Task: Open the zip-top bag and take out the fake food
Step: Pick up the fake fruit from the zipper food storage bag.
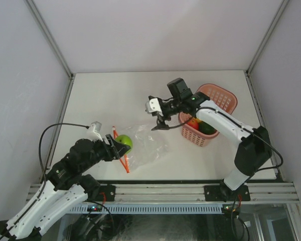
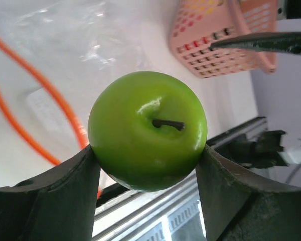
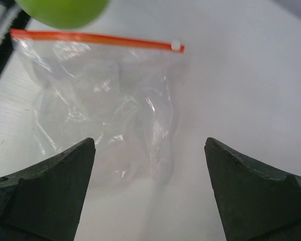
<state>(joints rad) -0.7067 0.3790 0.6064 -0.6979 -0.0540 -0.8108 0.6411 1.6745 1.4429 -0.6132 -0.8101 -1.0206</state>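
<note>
one slick apple (image 2: 147,130) is sitting clenched in left tool (image 2: 148,155); right tool (image 3: 149,145) is hovering released; apple probably wants passing to right tool.

From the right wrist, the green apple (image 3: 62,11) is only a blurred sliver, cut off by the top edge. From the left wrist, the pink basket (image 2: 226,45) runs off the top edge and the zip-top bag (image 2: 65,30) is out of focus (its left part leaves the frame). From above, the right arm (image 1: 226,122) hides most of the fake food (image 1: 192,123) in the basket; the red and green bits showing are too small to name.
</note>
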